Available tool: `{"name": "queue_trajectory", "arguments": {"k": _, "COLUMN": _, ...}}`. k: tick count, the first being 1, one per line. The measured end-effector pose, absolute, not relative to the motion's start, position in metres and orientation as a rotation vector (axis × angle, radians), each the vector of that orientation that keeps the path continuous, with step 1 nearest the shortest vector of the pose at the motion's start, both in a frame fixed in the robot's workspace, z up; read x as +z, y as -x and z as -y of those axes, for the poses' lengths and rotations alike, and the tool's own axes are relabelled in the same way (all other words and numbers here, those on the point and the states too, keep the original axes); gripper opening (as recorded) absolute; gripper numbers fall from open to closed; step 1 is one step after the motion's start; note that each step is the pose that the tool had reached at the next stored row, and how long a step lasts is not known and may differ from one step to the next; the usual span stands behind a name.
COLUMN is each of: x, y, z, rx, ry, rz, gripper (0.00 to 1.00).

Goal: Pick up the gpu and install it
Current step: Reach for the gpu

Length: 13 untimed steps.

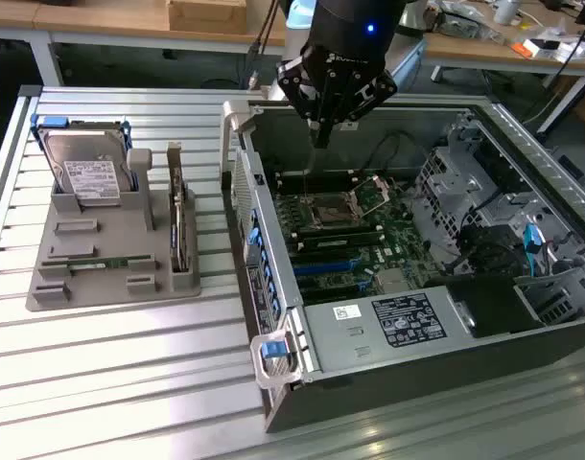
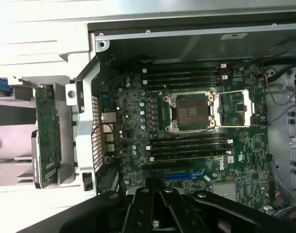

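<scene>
1. On the exterior view's left, in a grey holder [image 1: 110, 235] on the slatted counter [image 1: 129, 364], the gpu [image 1: 180, 225] stands on its long edge in a narrow slot. It is right of the hard drive [image 1: 81, 172] and the memory stick [image 1: 91, 261].
2. Its long axis runs near to far, roughly parallel with the left wall of the open computer case [image 1: 264, 240]. Its flat faces look left and right, and its upper edge is free above the slot. Which end carries the bracket I cannot tell for sure.
3. The gripper [image 1: 321, 132] hangs over the motherboard [image 1: 398, 240] near the CPU socket [image 1: 326, 209]. Its fingers are together on nothing, and it is well apart from the gpu.
4. The card is probably light and stiff but fragile, a thin board with small parts on its faces.
5. The safest hold looks like a pinch across its thickness on the free upper edge, near the middle, so it comes out of the slot straight.
6. The smooth faces may let it slip or swing in a loose grip.
</scene>
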<state>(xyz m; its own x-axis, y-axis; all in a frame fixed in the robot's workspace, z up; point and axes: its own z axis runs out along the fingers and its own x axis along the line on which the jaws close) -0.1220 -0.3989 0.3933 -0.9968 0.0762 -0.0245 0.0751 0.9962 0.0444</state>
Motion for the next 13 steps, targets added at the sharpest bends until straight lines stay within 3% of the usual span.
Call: {"name": "queue_trajectory", "arguments": {"k": 13, "x": 0.393, "y": 0.136, "z": 0.399, "rx": 0.068, "ry": -0.118, "rz": -3.113, "gripper": 0.13}}
